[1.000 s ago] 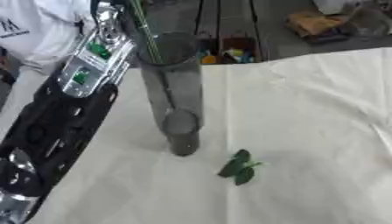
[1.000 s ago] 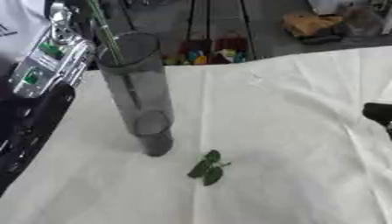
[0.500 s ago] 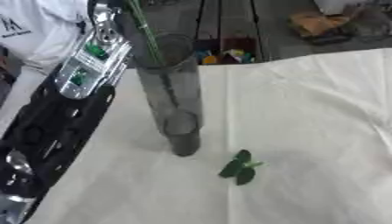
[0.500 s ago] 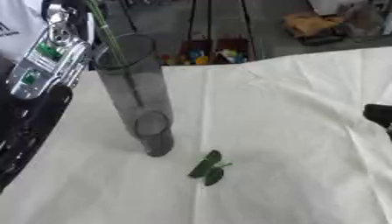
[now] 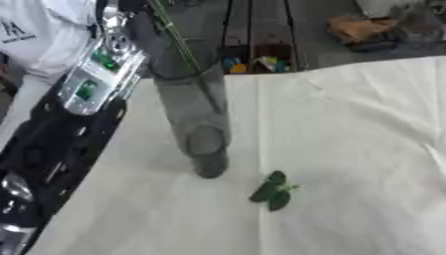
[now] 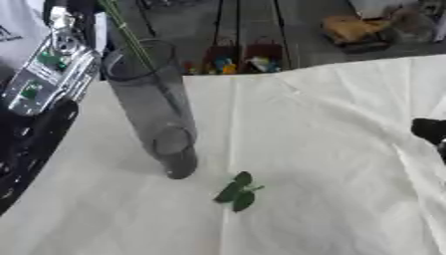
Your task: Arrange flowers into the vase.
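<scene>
Stem (image 5: 170,31) is still at about the same depth in vase (image 5: 193,114) (flower head cut off).

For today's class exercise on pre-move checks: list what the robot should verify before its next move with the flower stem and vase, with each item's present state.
1. Vase upright on the white cloth: ok.
2. Green stem passes into the vase mouth: ok.
3. Stem fully seated inside: cannot tell.
4. Loose green leaves lie clear of the vase: ok.
5. Left arm close beside the vase, contact: cannot tell.
6. Right hand at the right edge, finger state: cannot tell.
</scene>
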